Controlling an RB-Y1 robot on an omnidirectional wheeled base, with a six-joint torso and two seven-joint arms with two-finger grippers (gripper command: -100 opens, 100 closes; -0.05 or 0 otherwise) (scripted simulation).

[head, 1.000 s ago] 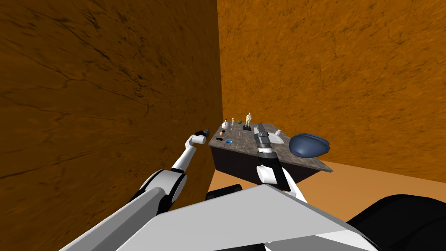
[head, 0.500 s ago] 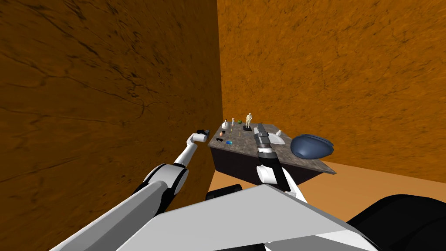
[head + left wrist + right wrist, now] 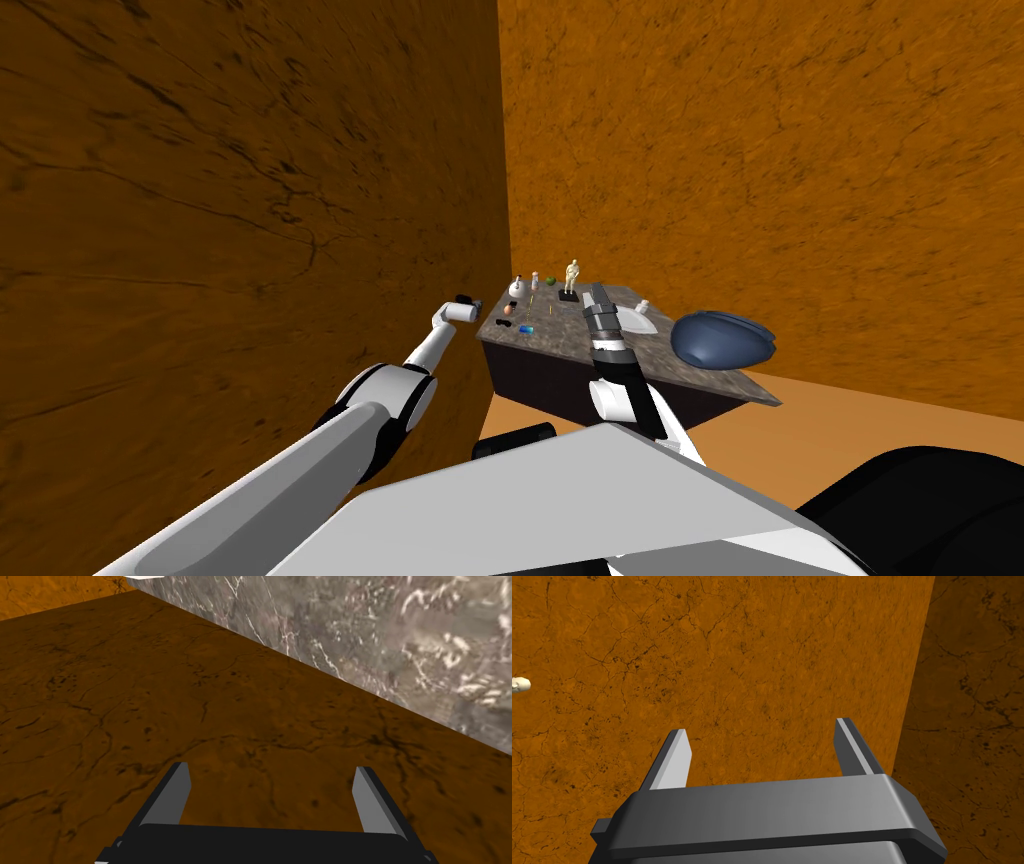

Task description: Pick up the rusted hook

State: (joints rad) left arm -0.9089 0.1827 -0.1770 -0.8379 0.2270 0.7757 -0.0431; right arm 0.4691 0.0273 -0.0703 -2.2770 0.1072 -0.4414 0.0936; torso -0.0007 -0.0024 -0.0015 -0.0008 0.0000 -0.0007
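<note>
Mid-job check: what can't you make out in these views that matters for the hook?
1. Which thing is the rusted hook: in the head view everything on the table is too small; a brownish speck is only a candidate.
2. Right wrist view: a white thing is cut off by the picture's edge.
3. Head view: the right forearm hides a strip of the tabletop.
</note>
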